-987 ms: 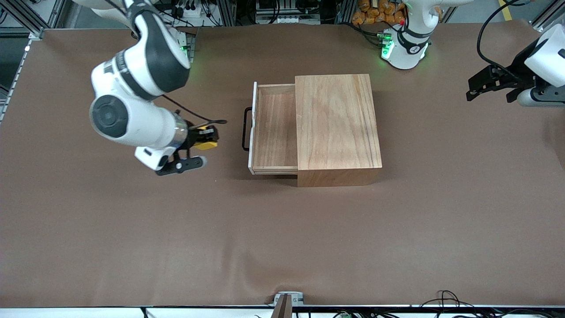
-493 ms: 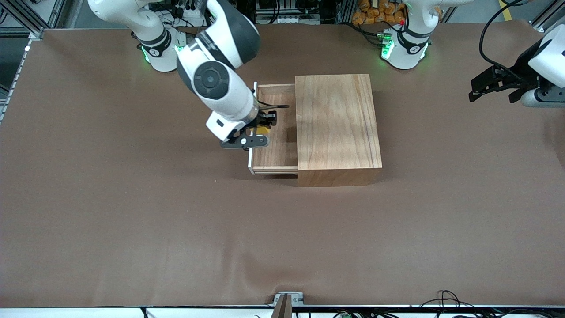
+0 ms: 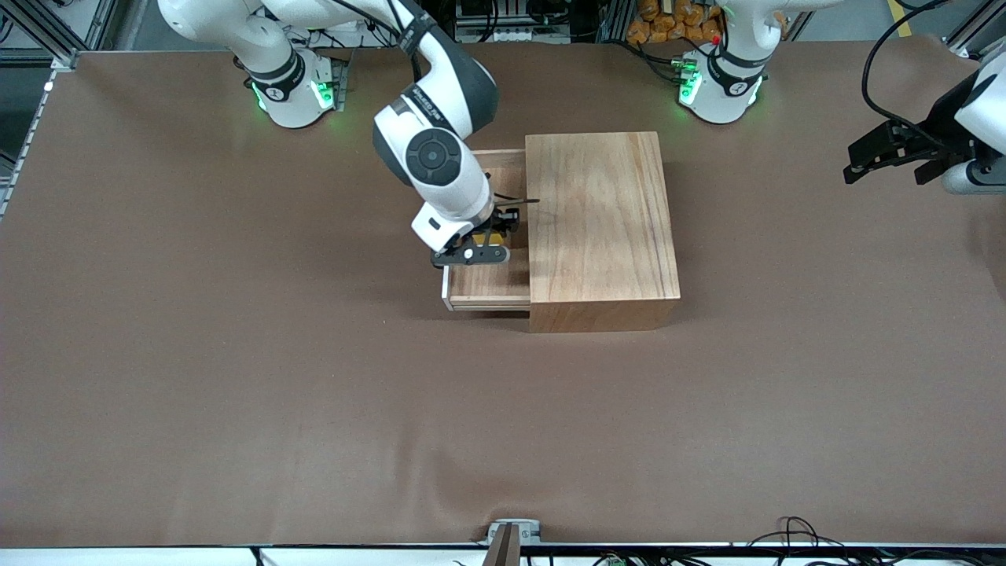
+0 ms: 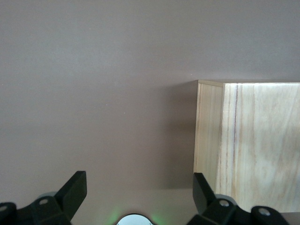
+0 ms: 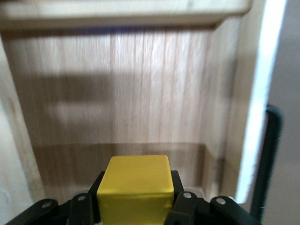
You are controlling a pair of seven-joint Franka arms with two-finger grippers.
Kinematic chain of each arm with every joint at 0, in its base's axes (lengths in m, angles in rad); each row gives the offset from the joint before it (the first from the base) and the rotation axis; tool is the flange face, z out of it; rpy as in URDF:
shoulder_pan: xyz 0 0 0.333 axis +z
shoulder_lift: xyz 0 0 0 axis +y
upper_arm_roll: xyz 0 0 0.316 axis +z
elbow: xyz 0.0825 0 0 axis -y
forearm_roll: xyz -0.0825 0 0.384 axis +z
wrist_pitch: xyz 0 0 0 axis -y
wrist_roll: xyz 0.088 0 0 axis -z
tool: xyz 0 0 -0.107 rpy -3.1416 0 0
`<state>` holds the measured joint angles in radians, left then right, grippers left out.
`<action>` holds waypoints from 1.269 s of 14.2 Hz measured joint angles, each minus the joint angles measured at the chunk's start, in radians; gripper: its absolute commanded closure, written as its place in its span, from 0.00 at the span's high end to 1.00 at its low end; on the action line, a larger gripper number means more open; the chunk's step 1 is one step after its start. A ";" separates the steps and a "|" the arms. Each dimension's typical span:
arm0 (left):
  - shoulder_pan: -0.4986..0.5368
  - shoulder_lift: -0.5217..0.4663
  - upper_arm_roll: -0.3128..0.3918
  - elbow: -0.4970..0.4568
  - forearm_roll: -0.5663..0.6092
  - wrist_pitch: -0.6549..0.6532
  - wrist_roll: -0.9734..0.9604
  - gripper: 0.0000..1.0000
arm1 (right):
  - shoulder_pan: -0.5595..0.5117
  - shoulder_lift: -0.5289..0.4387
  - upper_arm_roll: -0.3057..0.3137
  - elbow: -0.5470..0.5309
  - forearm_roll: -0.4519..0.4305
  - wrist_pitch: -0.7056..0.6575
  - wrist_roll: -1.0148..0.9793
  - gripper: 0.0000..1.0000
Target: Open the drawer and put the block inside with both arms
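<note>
I've got the block clamped in right gripper fingers, directly over open drawer; left gripper waits, fingers apart.

The right arm is looking white with black joint bands and a round dark cap. The left arm is trailing a black cable. Both round bases are glowing green. Small silver screws are dotting each black claw.

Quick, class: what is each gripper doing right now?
Left gripper: open, empty, waiting beside the box.
Right gripper: shut on the block, over the drawer.
</note>
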<state>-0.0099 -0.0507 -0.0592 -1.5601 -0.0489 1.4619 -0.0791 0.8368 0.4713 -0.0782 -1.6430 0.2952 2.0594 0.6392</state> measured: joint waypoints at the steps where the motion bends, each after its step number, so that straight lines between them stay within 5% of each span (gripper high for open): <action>1: 0.001 0.000 0.000 0.000 0.000 0.002 0.000 1.00 | 0.004 0.005 0.000 -0.002 0.000 0.002 0.010 0.33; 2: 0.002 0.000 0.000 0.000 0.000 0.004 0.000 1.00 | 0.005 0.008 0.000 -0.002 0.000 0.003 0.024 0.80; 3: 0.003 0.000 0.000 0.001 0.000 0.005 0.000 1.00 | 0.005 0.009 -0.001 -0.002 0.000 0.003 0.034 1.00; 12: 0.005 0.000 0.000 0.001 0.000 0.006 0.000 1.00 | 0.001 -0.012 -0.022 0.012 0.000 -0.016 0.068 1.00; 18: 0.006 0.000 0.000 0.002 0.000 0.006 0.000 1.00 | -0.110 -0.077 -0.033 0.074 0.000 -0.198 0.048 1.00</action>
<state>-0.0036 -0.0505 -0.0591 -1.5583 -0.0489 1.4682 -0.0791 0.7266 0.3943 -0.1115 -1.5688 0.2949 1.8617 0.6868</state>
